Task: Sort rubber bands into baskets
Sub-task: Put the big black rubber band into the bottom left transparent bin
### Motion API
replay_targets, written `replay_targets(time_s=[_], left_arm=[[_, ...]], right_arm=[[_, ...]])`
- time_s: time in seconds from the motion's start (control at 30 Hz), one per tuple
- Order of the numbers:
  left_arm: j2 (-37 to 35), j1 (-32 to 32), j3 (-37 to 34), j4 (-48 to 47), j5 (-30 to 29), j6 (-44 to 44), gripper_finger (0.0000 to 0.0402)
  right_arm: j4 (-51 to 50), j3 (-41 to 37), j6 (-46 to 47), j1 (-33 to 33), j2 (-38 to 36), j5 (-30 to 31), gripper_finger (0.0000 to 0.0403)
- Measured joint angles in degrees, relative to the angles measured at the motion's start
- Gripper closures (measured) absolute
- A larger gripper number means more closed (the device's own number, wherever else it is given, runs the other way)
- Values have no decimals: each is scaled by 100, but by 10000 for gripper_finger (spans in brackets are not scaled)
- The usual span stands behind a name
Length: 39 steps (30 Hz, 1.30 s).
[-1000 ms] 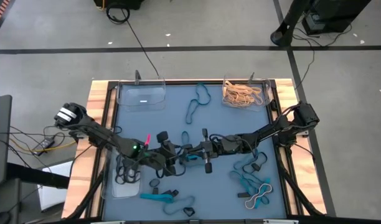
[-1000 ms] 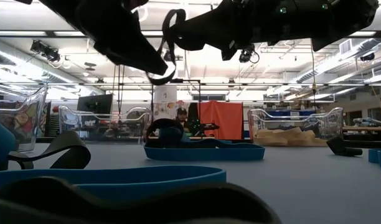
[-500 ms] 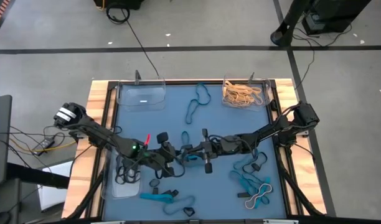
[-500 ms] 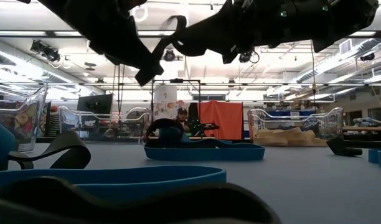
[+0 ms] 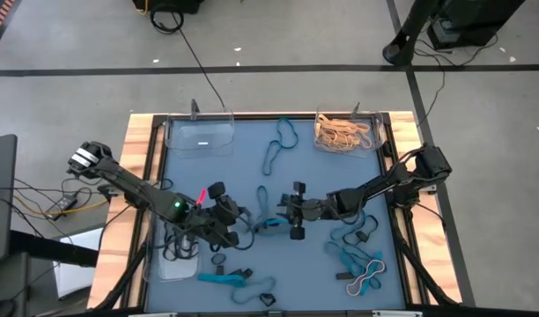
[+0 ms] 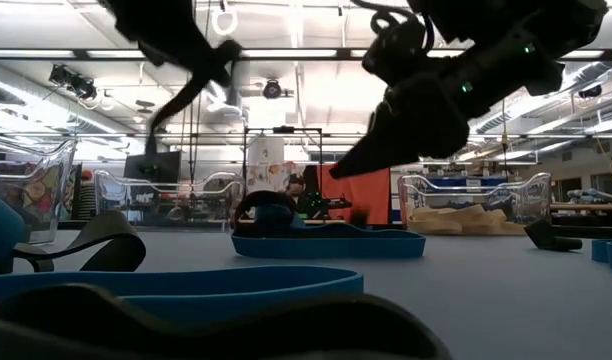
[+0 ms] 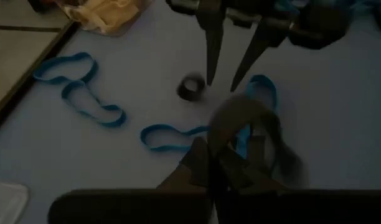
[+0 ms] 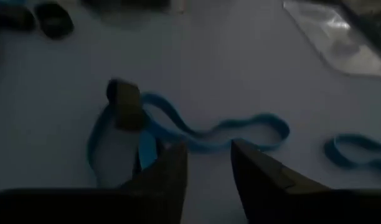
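My left gripper [image 5: 238, 217] is above the middle of the blue mat, shut on a black rubber band [image 7: 253, 124]. My right gripper [image 5: 278, 210] faces it from the right, open, with nothing between its fingers [image 8: 178, 168]. Below it a teal-blue band [image 8: 228, 134] and a small black band [image 8: 124, 102] lie on the mat. Three clear baskets stand on the mat. One is at the far left [image 5: 199, 138]. One at the far right [image 5: 344, 132] holds tan bands. One at the near left [image 5: 168, 260] holds black bands. My left gripper pinches the black band between its two shut fingers at one end of the loop [image 7: 225, 134]. The rest of the loop sticks out past the fingertips. In the low view the band [image 6: 176, 100] hangs slack below the gripper, clear of the mat.
More teal-blue bands [image 5: 350, 255] and a pale one [image 5: 365, 280] lie at the near right. A teal band [image 5: 278, 145] lies between the two far baskets. Black and teal bands [image 5: 234, 275] lie near the front edge. A wooden frame [image 5: 136, 176] borders the mat.
The black band hung from my shut right gripper, with my left gripper open beside it. My right gripper has let go of it and my left gripper has taken it. The two grippers have drawn apart, the left toward the table's left edge and the right toward the right edge, and the band hangs slack.
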Motion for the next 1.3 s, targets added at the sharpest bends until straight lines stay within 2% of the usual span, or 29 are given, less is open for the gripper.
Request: replay_targets(time_s=[0.17,0.3,0.57,0.67,0.83,0.93,1.1,1.2,1.3], left_arm=[[0,-211,546,-830,-71,-134,398],[-2,-450,1150,-1997,-87,-572,398],[-2,-1106,2287,-4528,315,-2145,398],[-7,-1413,2394,-5196,404,-2881,398],[-2,-1847,2364,-6202,911,-4083,397],[-2,-2034,2287,-6579,1190,-4588,397],[0,-2238,2042,-6424,1442,-4682,397],[1,-2247,1783,-6181,1889,-4694,397],[2,-2281,1514,-6219,2432,-4863,396]], right_arm=[[-125,0,240,-99,2,7,240],[-214,0,370,-209,2,22,232],[-282,0,524,-274,2,15,233],[-282,0,526,-274,2,15,232],[-275,0,526,-274,2,0,231],[-151,0,533,-274,7,-144,231],[751,10,966,-269,221,-404,227],[1282,46,915,-226,561,-572,223],[1398,140,818,-191,900,-736,217]])
